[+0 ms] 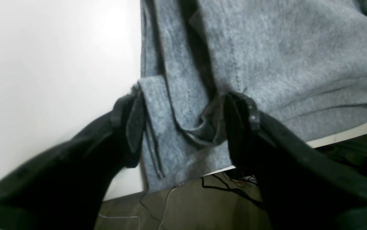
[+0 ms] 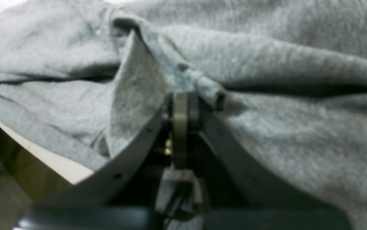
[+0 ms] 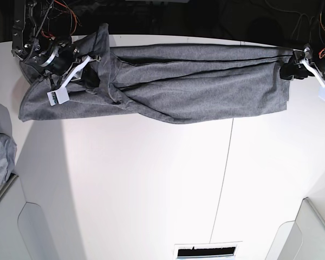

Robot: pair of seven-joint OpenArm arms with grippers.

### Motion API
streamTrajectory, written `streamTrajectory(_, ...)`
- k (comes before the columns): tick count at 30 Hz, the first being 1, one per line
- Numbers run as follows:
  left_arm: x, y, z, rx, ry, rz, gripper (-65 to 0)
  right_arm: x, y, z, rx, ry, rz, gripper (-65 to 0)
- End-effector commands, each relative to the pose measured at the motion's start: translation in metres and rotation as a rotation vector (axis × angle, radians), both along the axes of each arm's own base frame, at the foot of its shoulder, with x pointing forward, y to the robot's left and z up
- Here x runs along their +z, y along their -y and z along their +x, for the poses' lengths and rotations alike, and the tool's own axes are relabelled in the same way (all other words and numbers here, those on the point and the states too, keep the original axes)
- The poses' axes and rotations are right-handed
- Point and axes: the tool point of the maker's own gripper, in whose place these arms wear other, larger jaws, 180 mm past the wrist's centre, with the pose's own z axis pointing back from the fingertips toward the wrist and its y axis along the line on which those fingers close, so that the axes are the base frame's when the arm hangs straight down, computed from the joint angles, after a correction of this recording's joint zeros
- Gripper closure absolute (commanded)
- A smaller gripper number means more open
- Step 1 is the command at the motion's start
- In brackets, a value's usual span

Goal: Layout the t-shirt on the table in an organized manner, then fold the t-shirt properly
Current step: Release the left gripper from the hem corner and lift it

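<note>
Left hand (image 1: 183,118): jaws wide, straddling the hem corner, gripping nothing. Right hand (image 2: 181,105): clamped on a pinched fold of the t-shirt (image 3: 168,81). Shirt lies bunched lengthwise along the far tabletop (image 3: 151,184) edge. Judged soft, light, limp; best gripped at hem corners.

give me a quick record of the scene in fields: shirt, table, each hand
shirt: grey t-shirt, stretched in a long rumpled band along the table's far edge, not yet folded
table: white, a thin dark seam across it
left hand: open, jaws astride a fold at the shirt's end by the table edge
right hand: shut on a pinch of shirt at the opposite end
overhang: some cloth hangs past the table edge by the left hand
</note>
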Motion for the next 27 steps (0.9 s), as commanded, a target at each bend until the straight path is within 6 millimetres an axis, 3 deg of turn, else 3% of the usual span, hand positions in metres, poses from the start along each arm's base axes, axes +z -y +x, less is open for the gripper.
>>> streamTrajectory(1, 0.008, -0.006, 0.006, -0.003, 0.025, 0.016, -40.8, 0.010, 0.001, 0.008, -0.002, 0.038, 0.014, 0.0)
streamTrajectory(14, -0.007, 0.030, 0.001, 0.024, 0.028, -0.088, -40.5, 0.011, 0.000, 0.009, -0.007, 0.040, 0.026, 0.0)
streamTrajectory(16, -0.005, 0.030, 0.003, 0.028, 0.036, -0.096, -33.8, 0.011, 0.000, 0.009, -0.007, 0.040, 0.026, 0.0)
streamTrajectory(20, -0.003, 0.031, 0.005, 0.034, 0.046, -0.105, -1.6, 0.011, 0.000, 0.009, -0.007, 0.040, 0.026, 0.0)
streamTrajectory(27, 0.011, 0.019, 0.020, -0.001, 0.089, -0.037, 0.0, 0.011, 0.000, 0.009, -0.007, 0.041, 0.026, 0.0)
